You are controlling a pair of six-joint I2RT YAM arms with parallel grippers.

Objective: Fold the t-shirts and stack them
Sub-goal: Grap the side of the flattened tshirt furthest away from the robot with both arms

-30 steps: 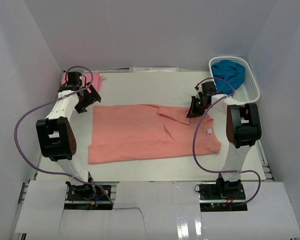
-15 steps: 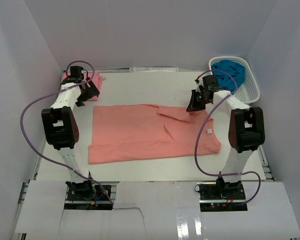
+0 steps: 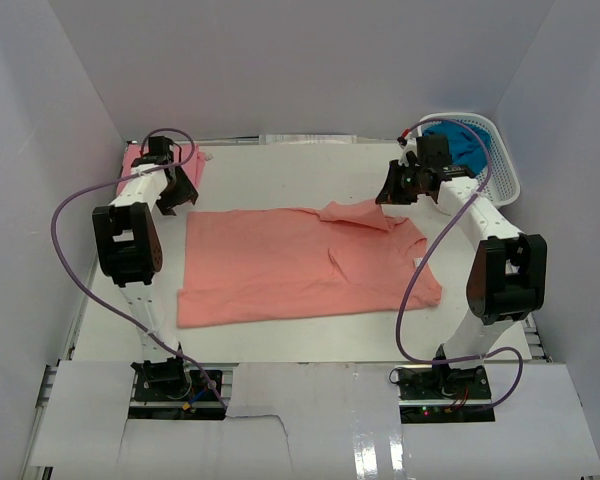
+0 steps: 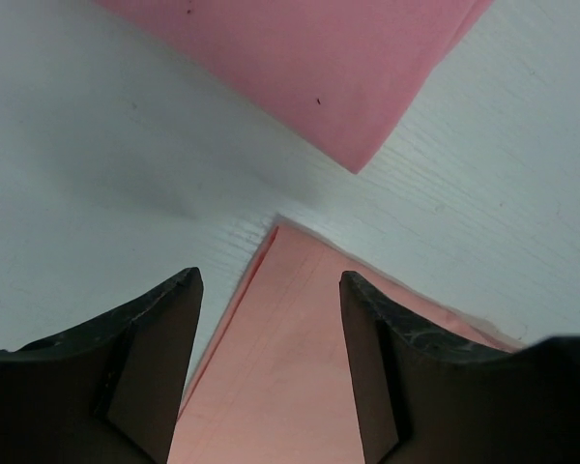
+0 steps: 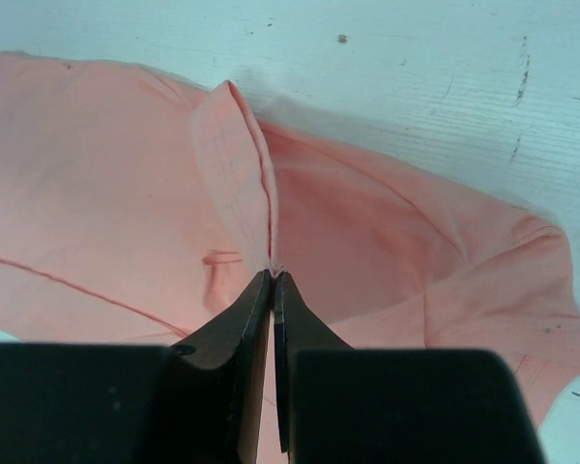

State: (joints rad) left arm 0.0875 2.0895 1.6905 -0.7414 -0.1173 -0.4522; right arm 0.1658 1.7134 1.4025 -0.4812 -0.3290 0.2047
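**A:** How far along?
**B:** Early, I'd say. The salmon-orange t-shirt (image 3: 300, 265) lies spread on the bench (image 3: 300, 170). The right hand (image 5: 273, 278) pinches its far edge, and the left hand (image 4: 269, 290) gapes empty over its far-left corner. Beyond it, the pink t-shirt (image 3: 137, 158) looks folded, and the teal-blue t-shirt (image 3: 465, 140) waits in the basket (image 3: 505, 178).

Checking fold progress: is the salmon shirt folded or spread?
Mostly spread: the salmon shirt lies flat, only one far-edge flap pinched up by the right gripper.

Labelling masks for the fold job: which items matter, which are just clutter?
Job: salmon-orange t-shirt; pink t-shirt; teal t-shirt.
Lying about: white basket, which holds the teal one.
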